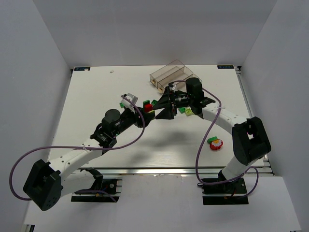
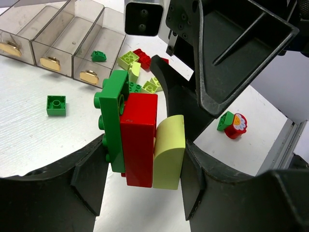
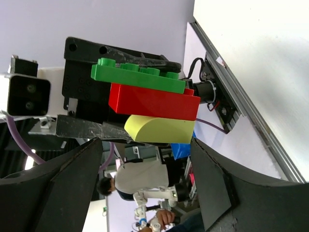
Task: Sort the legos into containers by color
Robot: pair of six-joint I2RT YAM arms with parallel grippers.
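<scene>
My left gripper (image 1: 145,110) (image 2: 145,159) is shut on a stack of three stuck legos held above the table: a dark green plate (image 2: 113,121), a red brick (image 2: 140,140) and a lime rounded brick (image 2: 169,152). The stack also shows in the right wrist view (image 3: 149,101). My right gripper (image 1: 158,104) (image 3: 146,142) is open, its fingers wide apart on either side of the stack's end, facing the left gripper. The clear three-compartment tray (image 1: 166,72) (image 2: 58,29) lies at the back, with one dark green brick (image 2: 98,56) in its nearest compartment.
Loose lime and red bricks (image 2: 140,67) lie beside the tray, with lime ones (image 1: 186,111) under the right arm. A green brick (image 2: 56,105) (image 1: 120,103) lies alone on the left. A red flower piece with a green brick (image 1: 216,143) (image 2: 234,123) sits near the right front.
</scene>
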